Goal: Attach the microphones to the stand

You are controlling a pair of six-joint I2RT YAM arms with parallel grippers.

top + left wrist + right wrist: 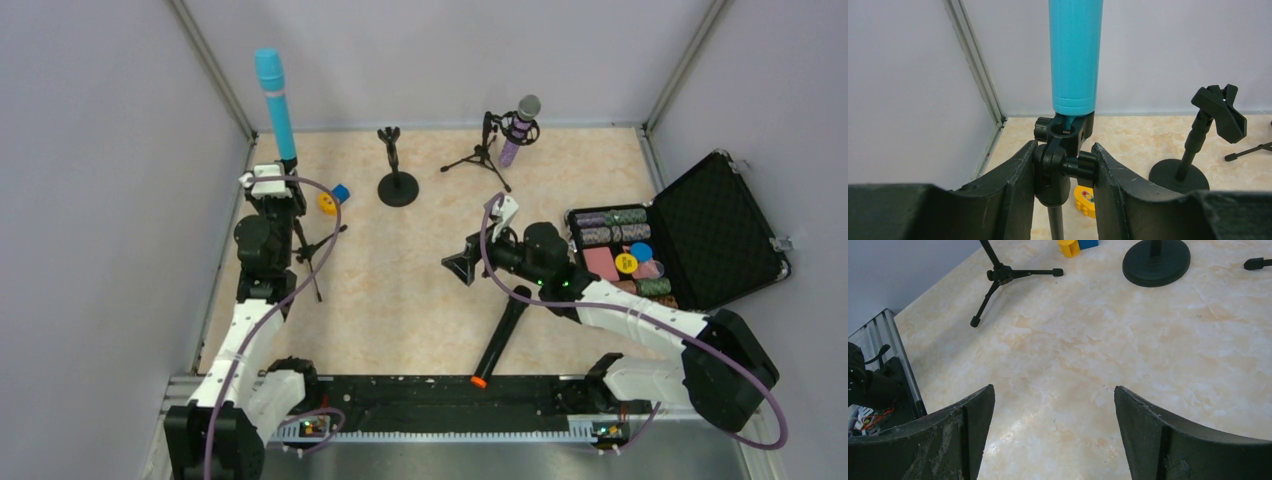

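Light blue microphone [1075, 55] stands upright in the clip [1068, 131] of the tripod stand [1055, 220], whose pivot the left gripper [1063, 157] pinches; the right gripper [1053, 400] hangs spread and empty. Top-heavy, the tripod stand may topple on release.

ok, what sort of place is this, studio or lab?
Likely a lab robot cell: plain grey walls, aluminium corner posts around a marble-pattern tabletop, two arms on a rail at its near edge.

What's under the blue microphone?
A black clip topping the tripod stand, whose joint the left gripper squeezes. The blue microphone's bottom tip pokes into the clip, which covers most of it.
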